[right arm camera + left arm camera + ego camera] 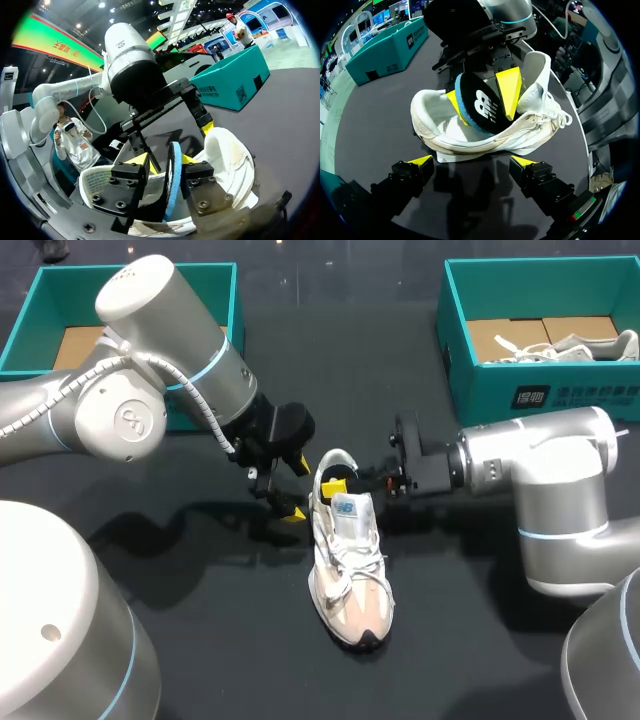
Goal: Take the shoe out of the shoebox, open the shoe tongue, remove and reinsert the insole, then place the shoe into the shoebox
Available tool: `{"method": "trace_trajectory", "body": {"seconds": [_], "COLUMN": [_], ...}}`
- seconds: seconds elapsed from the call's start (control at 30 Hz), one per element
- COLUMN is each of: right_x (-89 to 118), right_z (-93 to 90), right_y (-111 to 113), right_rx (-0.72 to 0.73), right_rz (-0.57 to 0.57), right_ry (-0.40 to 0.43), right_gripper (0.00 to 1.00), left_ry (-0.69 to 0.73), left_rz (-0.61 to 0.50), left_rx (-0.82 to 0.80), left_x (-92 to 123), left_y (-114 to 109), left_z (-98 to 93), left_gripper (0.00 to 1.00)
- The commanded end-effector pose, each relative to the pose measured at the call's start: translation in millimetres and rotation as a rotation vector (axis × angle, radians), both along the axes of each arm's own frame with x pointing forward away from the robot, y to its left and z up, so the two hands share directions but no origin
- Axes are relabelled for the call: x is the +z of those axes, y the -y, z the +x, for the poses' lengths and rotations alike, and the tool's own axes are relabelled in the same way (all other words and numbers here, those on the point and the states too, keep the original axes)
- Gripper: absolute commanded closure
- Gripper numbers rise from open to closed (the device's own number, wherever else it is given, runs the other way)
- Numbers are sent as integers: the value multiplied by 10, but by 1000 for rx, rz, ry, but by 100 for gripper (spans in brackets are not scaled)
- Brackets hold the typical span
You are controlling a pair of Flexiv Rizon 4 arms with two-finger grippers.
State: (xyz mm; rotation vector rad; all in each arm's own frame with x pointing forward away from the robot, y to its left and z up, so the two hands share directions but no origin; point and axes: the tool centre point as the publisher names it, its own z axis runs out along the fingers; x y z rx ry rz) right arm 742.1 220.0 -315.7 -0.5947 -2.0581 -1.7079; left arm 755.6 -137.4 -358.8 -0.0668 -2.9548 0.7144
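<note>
So your right gripper (345,480) is down in the heel opening of the shoe (350,560), with both yellow tips parted around the insole (480,105). The insole is the black one with the blue edge, and it's standing up on its edge, partly out of the shoe (the right wrist view shows it loose between the two fingers).

Your left gripper (471,162) sits just beside the shoe's heel end, on the side away from the right arm. Its fingers are spread wide with nothing in them, and they stop short of the shoe's side without touching it.

The shoe itself is sole-down on the black table (230,640), out of both boxes, with its toe pointing away from the grippers. One teal shoebox (60,285) is well off past the heel on the left arm's side. The other shoebox (540,390) is on the right arm's side with a second shoe (570,345) lying in it.
</note>
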Motion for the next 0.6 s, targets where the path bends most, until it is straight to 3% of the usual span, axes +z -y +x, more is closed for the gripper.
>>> {"method": "trace_trajectory", "body": {"seconds": [0.03, 0.17, 0.2, 0.23, 0.4, 0.6], "right_x": [145, 176, 169, 155, -16, -211], "right_z": [99, 203, 228, 246, 235, 0], "right_y": [15, 57, 68, 74, 47, 5], "right_rx": [18, 18, 18, 17, 28, 17], "right_rz": [-38, -45, -43, -42, -30, -23], "right_ry": [13, 27, 27, 23, -33, -111], "right_gripper": [67, 76, 84, 100, 100, 100], "left_ry": [1, 1, 1, 1, 1, 1], "left_rz": [0, 0, 0, 0, 0, 0], "left_rx": [0, 0, 0, 0, 0, 0], "left_x": [-4, -4, -4, -4, -4, -4], "left_y": [0, 0, 0, 0, 0, 0], "left_z": [-1, -1, -1, -1, -1, -1], "left_gripper": [0, 0, 0, 0, 0, 0]}}
